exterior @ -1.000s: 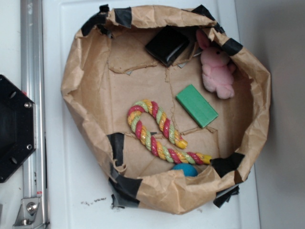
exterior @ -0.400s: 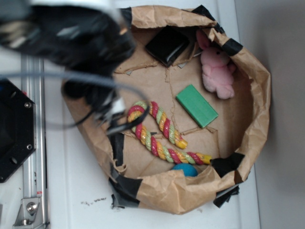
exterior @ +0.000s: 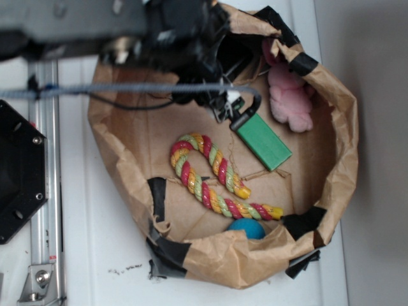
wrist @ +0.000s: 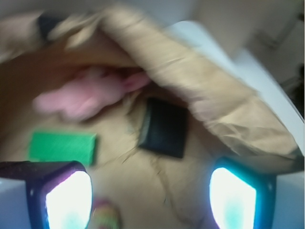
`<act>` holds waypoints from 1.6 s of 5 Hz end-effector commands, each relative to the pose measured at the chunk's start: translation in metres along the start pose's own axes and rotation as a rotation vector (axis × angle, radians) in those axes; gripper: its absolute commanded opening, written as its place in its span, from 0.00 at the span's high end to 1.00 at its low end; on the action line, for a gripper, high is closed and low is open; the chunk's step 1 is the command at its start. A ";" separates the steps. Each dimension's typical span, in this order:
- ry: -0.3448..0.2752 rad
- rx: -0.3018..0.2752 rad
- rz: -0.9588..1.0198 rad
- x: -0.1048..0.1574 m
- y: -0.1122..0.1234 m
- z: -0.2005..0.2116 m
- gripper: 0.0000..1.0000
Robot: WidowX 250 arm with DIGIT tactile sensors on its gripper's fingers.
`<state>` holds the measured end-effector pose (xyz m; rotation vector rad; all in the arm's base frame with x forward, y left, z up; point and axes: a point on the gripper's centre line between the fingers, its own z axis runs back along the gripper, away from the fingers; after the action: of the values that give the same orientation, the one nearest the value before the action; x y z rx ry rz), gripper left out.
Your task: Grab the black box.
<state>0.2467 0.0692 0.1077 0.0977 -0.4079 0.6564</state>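
So the arm is hanging over the 12 o'clock end of the brown paper bag nest [exterior: 347, 134], and in the exterior view it pretty much hides the target. The wrist view is the useful one here: the black box [wrist: 163, 127] lies flat on the paper floor, tucked right under the folded rim, just beside the pink plush bunny [wrist: 90, 98] and a little apart from the green block [wrist: 62, 147]. The gripper [wrist: 150, 193] has its fingers [wrist: 66, 195] spread wide, one at 7 o'clock and one at 5 o'clock of the wrist frame, nothing between them, and the box sits ahead of the gap, roughly centred. To do this well, I'd say line the fingers up square with two opposite sides of the box, since it's glossy and low and a corner pinch will probably slip. Come down steep so the bag rim doesn't get snagged, and keep clear of the bunny's ear. The striped rope toy [exterior: 213, 175] and the blue ball [exterior: 245, 228] are well apart, no worry there.
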 end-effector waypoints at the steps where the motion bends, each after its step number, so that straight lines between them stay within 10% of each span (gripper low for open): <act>1: -0.035 0.088 0.228 -0.016 -0.013 0.005 0.00; 3: 0.021 0.142 0.243 -0.002 0.002 -0.040 0.00; 8: 0.029 0.073 0.037 0.021 0.023 -0.055 0.00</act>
<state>0.2562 0.0975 0.0449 0.1458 -0.3030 0.6846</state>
